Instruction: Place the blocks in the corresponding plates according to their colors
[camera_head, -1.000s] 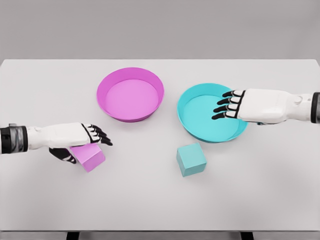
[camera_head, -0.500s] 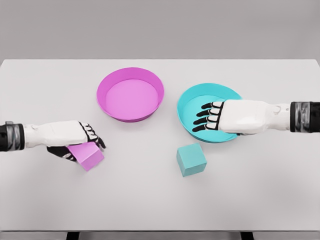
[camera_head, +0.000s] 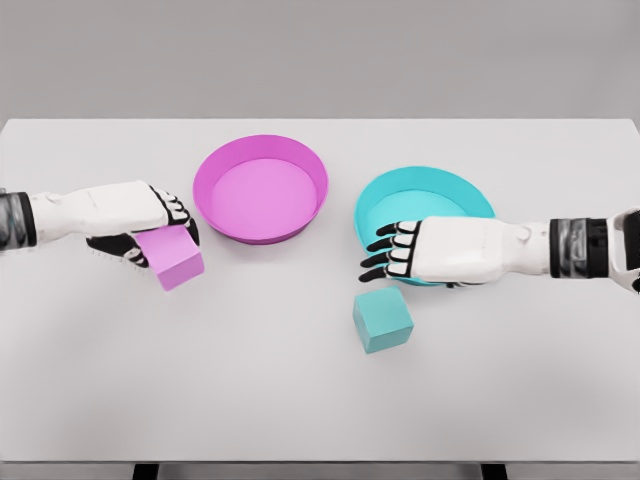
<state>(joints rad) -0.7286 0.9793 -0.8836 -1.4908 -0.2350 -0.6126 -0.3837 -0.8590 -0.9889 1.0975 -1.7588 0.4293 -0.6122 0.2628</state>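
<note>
A pink block (camera_head: 174, 257) hangs just above the table in my left hand (camera_head: 150, 228), whose fingers are shut on its top. It is to the left of the pink plate (camera_head: 260, 187). A teal block (camera_head: 382, 319) lies on the table in front of the teal plate (camera_head: 420, 222). My right hand (camera_head: 392, 252) hovers open over the near rim of the teal plate, just above and behind the teal block, fingers pointing left and not touching it.
Both plates hold nothing and stand side by side at the table's middle. The white table (camera_head: 320, 400) stretches wide, with its front edge near the bottom of the view.
My left hand closed on the pink block and lifted it up toward the pink plate. My right hand moved left and nearer, from over the teal plate toward the teal block.
</note>
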